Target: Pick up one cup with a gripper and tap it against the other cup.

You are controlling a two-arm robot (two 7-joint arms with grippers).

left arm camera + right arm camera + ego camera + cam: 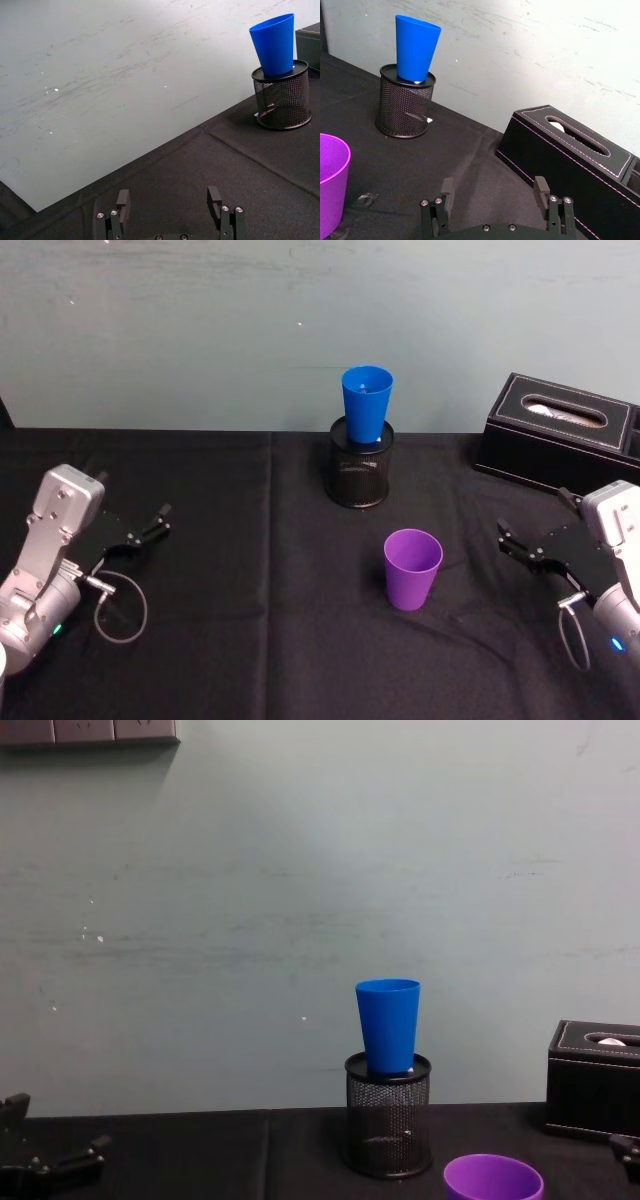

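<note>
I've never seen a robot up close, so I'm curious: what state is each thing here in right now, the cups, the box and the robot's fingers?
purple cup: upright, mouth up, standing free.
blue cup: upright, standing on the mesh holder.
mesh holder: upside down, carrying the blue cup.
tissue box: tissue showing at its slot.
left gripper: fingers open, empty.
right gripper: fingers open, empty.

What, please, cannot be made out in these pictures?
Blue cup: underside hidden against the top of the black mesh holder, head and chest views.
Purple cup: lower part cut off by the chest view's bottom edge; also cropped in the right wrist view.
Tissue box: right end cut off by the chest view's edge.
Left gripper, right gripper: open; cropped at the chest view's lower corners.
</note>
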